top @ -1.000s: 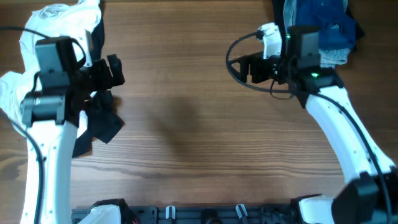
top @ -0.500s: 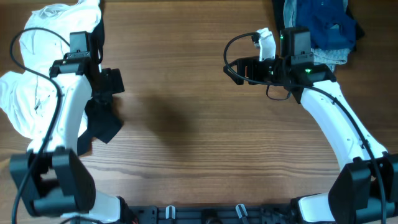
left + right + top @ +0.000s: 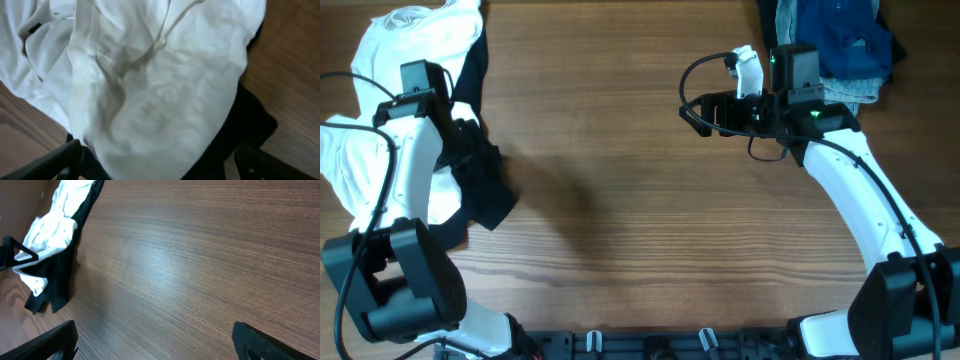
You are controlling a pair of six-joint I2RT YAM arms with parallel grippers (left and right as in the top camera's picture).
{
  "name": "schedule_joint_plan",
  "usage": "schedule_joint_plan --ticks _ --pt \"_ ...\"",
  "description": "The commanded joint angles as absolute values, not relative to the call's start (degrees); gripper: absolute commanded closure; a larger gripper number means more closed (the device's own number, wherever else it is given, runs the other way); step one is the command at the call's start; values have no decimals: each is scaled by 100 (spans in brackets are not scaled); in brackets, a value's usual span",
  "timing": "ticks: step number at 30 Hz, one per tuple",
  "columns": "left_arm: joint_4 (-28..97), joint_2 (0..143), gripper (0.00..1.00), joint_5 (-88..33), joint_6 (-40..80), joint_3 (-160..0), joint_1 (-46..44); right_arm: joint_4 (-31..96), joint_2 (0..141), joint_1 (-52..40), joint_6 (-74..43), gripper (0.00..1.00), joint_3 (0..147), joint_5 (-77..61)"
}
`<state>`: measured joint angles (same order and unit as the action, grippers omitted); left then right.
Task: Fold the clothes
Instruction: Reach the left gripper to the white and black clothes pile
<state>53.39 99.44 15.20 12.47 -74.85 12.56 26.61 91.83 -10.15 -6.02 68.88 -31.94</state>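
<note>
My left arm has lowered its gripper over the heap of clothes and drawn it toward the near side, while my right arm has hardly shifted.

The table lies bare across its middle, which is where I judge a garment must be spread. The white T-shirt is bunched at the far left edge, rumpled and thick with creases, and the black garment lies partly under it, sticking out toward the right and the near side. At the far right corner sit the blue clothes, which I leave alone.

My left gripper hangs just above the white cloth with its jaws spread wide and nothing between them. My right gripper is equally wide and empty, well apart from the heap, looking across the bare wood.

The step in hand, as I judge it, is taking hold of the shirt. To do it well I should come down on a clear edge, the collar or a hem, rather than the bunched middle. I should pinch only the white layer, since the black cloth beneath could ride along. Then I should draw it slowly toward the middle, so my right gripper can take a second corner.
</note>
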Motion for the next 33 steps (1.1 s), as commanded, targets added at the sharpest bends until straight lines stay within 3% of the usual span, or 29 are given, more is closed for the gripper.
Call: schedule_joint_plan --ticks 1,12,22,29,33 --pt "5387 9867 6 1658 923 -7550 1249 2657 9242 -1048 -644 0 7006 -3288" --pt "5380 9883 17 1653 919 -7522 1249 2663 9242 -1048 -663 0 7006 -3288" --pt "5365 10171 20 1658 921 -7520 1251 2659 9242 -1048 -659 0 7006 -3277" --pt "5363 10191 41 1658 923 -7522 1251 2657 9242 -1048 -661 0 7006 -3240" --pt "5363 10191 48 1658 926 -7522 1251 2663 9242 -1048 -661 1 7006 -3242"
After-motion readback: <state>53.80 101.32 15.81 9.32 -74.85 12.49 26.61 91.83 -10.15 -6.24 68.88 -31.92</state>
